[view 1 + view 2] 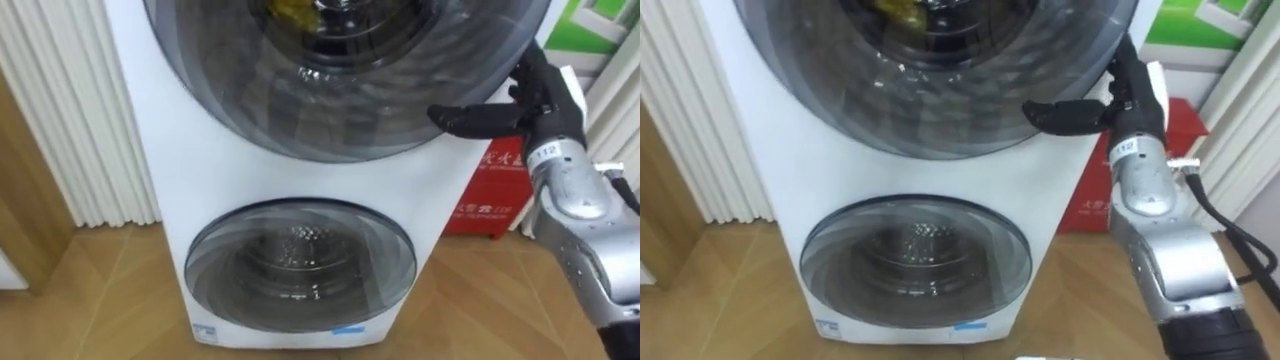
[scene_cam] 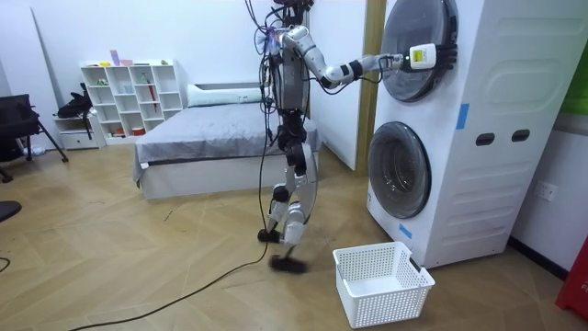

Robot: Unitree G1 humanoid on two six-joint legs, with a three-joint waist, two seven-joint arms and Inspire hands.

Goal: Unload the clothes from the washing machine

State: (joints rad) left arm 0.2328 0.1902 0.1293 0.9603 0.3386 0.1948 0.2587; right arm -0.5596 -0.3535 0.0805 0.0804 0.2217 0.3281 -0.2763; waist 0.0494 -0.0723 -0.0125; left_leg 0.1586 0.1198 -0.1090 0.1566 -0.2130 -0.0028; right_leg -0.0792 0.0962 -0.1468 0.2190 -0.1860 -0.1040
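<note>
With the right robot hand (image 1: 525,105) spread wide at the upper door's (image 1: 340,90) right rim, it could slip off the smooth glass, leaving the clothes (image 1: 285,8) shut inside.

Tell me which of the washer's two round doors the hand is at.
The upper door: the right hand is at its right rim. The lower door sits untouched beneath.

We find the upper door (image 1: 340,80) at top centre and the lower door (image 1: 300,265) at bottom centre both shut, with only bare wooden floor (image 1: 90,300) at lower left.
</note>
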